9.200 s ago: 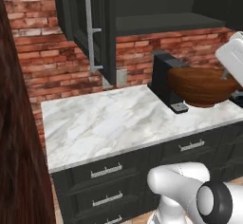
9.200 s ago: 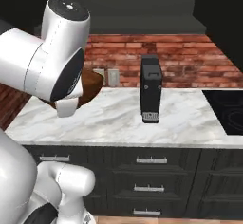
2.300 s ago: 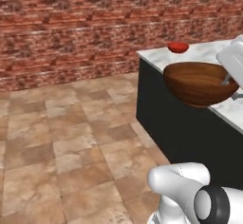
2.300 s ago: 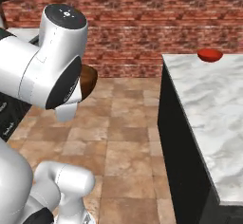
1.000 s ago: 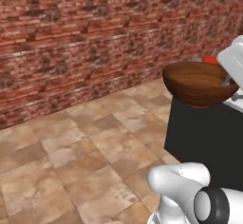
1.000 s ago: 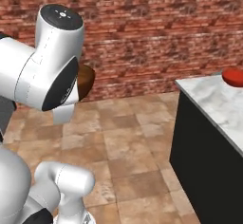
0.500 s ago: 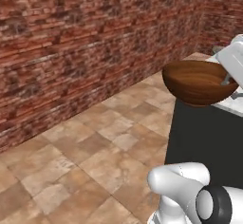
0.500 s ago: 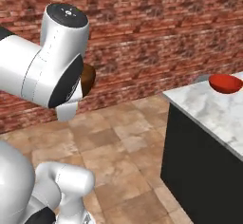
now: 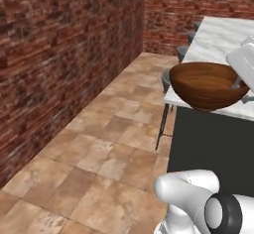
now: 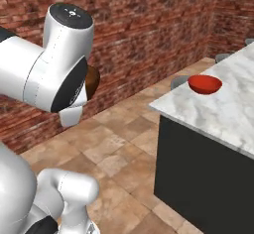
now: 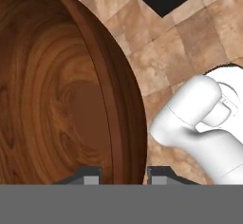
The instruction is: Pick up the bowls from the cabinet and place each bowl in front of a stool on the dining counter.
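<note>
Now held aloft at right of centre in the left base view: wooden bowl (image 9: 207,84), rim pinched between the gripper (image 11: 123,173) fingers. Whole view swung round since a second ago, so base turning, not bowl moving; dining counter (image 9: 223,39) edge now right under the bowl, stools (image 9: 167,79) peeking beside it. Red bowl (image 10: 205,84) already set near the counter's corner, upper right of the right base view. Probably close to setting down. Open floor (image 9: 99,148) left; brick wall (image 9: 59,54) well apart.

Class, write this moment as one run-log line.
claw: shut on wood bowl rim | bowl: carried, off counter | red bowl: on counter by stool
</note>
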Controlling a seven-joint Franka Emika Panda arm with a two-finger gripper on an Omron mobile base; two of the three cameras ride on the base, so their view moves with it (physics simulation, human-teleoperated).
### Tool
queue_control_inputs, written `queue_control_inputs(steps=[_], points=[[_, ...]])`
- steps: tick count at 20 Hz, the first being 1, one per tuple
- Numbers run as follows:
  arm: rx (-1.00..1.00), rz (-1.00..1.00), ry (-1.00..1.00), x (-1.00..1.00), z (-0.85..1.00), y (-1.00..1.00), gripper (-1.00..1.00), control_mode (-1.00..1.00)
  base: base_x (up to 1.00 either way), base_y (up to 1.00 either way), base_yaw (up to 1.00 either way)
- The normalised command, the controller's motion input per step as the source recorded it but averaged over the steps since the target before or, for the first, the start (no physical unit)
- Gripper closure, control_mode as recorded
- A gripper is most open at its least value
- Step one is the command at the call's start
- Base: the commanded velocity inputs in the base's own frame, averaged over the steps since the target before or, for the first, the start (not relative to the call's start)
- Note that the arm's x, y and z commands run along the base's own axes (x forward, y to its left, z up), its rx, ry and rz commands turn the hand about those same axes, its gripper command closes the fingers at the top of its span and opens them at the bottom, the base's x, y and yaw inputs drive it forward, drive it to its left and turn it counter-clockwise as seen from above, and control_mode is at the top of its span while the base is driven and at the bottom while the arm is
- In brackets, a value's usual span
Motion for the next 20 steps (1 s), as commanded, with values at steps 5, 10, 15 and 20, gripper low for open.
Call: queue_control_inputs(steps=[5, 10, 15, 20], points=[[0.00, 0.00, 0.00, 0.00, 0.00, 0.00, 1.00, 1.00, 0.55, 1.00, -0.34], [0.00, 0.00, 0.00, 0.00, 0.00, 0.00, 1.00, 1.00, 0.37, 1.00, -0.24], [0.00, 0.00, 0.00, 0.00, 0.00, 0.00, 1.00, 1.00, 0.34, 1.00, -0.23], [0.00, 0.00, 0.00, 0.00, 0.00, 0.00, 1.00, 1.00, 0.49, 1.00, -0.24]])
